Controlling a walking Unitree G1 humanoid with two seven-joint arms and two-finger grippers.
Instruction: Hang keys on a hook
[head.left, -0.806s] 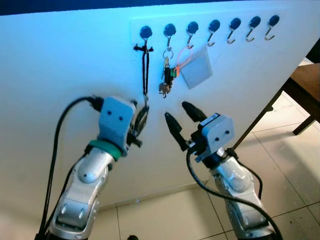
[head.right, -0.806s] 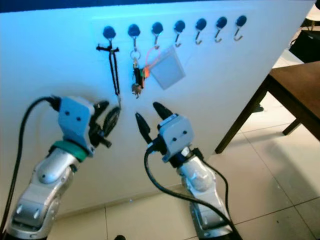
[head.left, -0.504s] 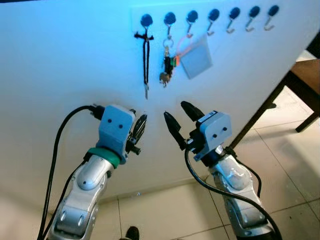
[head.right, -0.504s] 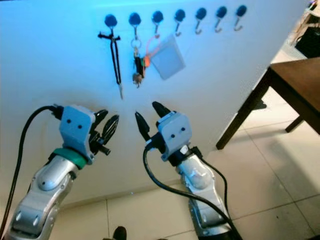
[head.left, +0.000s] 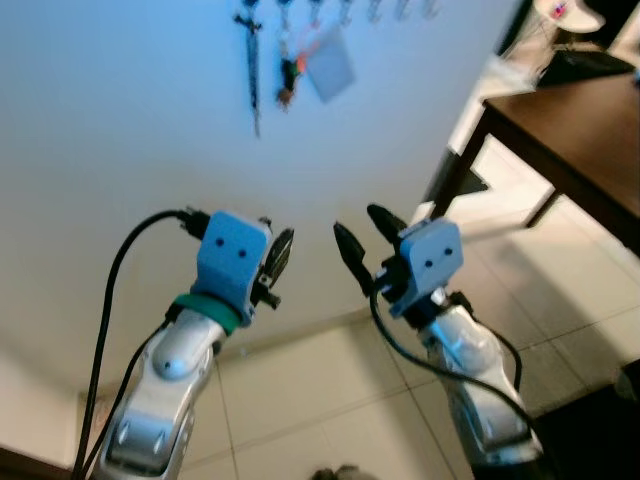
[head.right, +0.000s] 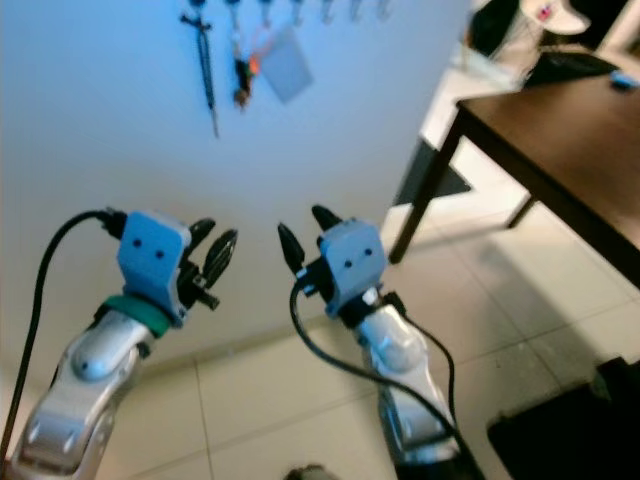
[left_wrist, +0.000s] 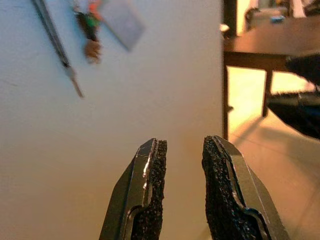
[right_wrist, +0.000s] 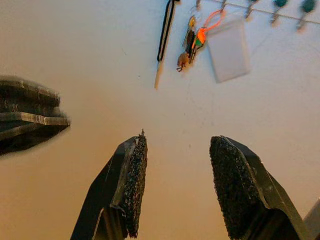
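A bunch of keys (head.left: 289, 75) with an orange and green tag hangs from a hook on the white wall (head.left: 130, 110), high up and blurred. Beside it hang a black lanyard (head.left: 252, 60) ending in a single key and a white card (head.left: 330, 68). More hooks (head.right: 340, 10) run along the top edge. My left gripper (head.left: 278, 255) is held up well below and short of the wall, open a little, with nothing between its fingers (left_wrist: 150, 165). My right gripper (head.left: 360, 225) stands beside it, open wider and holding nothing; its pads (right_wrist: 134, 170) face the keys (right_wrist: 189, 42).
A dark wooden table (head.left: 570, 120) stands at the right, with small items on its far end (head.right: 620, 78). Beige tiled floor (head.left: 300, 400) runs below the wall. A dark object (head.right: 560, 430) lies at the lower right.
The whole view has swung right and drawn back, so the hooks now look smaller and higher. My left gripper moved away from beside the lanyard's key. Both grippers stay open, holding nothing.
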